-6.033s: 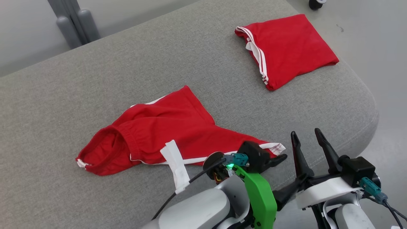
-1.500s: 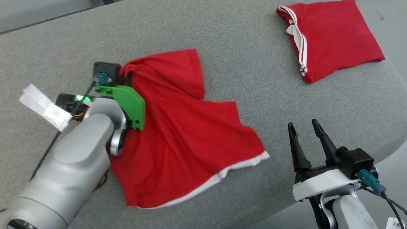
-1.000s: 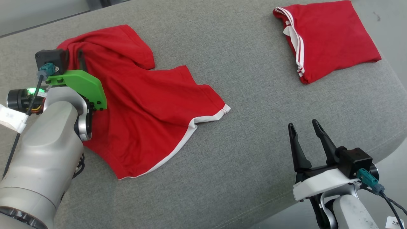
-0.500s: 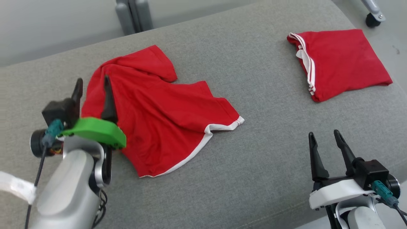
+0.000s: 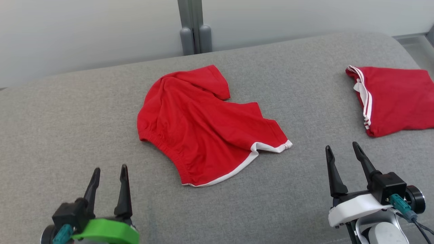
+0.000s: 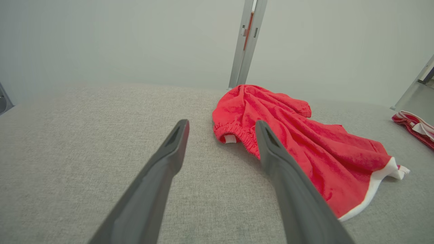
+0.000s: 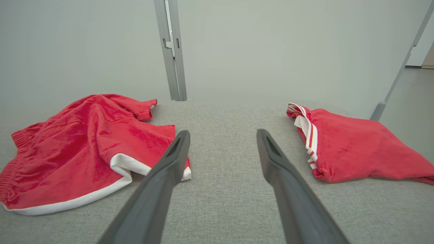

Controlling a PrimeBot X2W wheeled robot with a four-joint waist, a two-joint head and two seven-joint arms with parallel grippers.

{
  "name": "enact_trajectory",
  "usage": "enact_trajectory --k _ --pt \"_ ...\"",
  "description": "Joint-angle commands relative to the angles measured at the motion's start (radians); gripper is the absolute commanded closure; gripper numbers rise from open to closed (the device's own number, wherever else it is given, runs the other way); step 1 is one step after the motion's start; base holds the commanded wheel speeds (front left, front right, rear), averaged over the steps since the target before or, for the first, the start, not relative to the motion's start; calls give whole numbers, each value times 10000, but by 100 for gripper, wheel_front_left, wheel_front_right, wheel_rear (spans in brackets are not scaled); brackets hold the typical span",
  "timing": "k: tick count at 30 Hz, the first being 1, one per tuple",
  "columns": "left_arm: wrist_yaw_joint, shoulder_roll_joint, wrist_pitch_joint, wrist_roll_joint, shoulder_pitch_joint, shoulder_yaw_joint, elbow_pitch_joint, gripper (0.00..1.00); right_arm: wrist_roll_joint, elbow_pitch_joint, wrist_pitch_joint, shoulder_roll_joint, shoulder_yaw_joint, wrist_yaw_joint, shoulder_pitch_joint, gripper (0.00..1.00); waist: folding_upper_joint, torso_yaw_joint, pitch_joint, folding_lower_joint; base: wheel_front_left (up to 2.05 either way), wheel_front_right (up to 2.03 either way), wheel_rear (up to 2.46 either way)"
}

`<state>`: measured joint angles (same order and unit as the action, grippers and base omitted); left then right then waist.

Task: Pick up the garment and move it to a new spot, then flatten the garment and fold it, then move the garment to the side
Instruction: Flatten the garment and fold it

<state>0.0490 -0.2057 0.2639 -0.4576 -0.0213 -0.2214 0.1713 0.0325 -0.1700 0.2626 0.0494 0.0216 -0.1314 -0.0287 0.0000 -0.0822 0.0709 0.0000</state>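
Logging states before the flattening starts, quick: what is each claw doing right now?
Left claw: open, holding nothing, apart from the garment.
Right claw: open, holding nothing.

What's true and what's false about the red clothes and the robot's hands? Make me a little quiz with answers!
1. The left gripper holds the crumpled garment. False: it is open, apart from it, holding nothing.
2. The right gripper is open. True.
3. The folded garment lies to the robot's right of the crumpled garment. True.
4. The two red garments touch. False: bare grey cushion lies between them.
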Motion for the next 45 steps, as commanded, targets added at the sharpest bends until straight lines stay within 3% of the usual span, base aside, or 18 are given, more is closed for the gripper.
enact_trajectory --k 1,9,16,40,45 --pt "-149 142 1 284 485 224 -108 0 -15 -65 27 21 -13 16 89 0 0 500 -560 0 0 0 0" --pt "-1195 750 1 1695 2129 993 -493 0 152 -383 27 21 -208 16 511 0 0 721 -1004 0 0 0 0" --pt "-1616 1131 1 2248 2410 1499 -661 0 385 -459 27 23 -272 17 629 0 0 653 -1044 0 0 0 0" --pt "-1806 1429 2 2527 2290 1665 -460 0 661 -424 27 22 -229 17 436 0 0 494 -986 0 0 0 0" --pt "-1807 1399 2 2415 1966 1080 -194 0 1074 -350 27 23 -126 17 -27 0 0 415 -778 0 0 0 0"
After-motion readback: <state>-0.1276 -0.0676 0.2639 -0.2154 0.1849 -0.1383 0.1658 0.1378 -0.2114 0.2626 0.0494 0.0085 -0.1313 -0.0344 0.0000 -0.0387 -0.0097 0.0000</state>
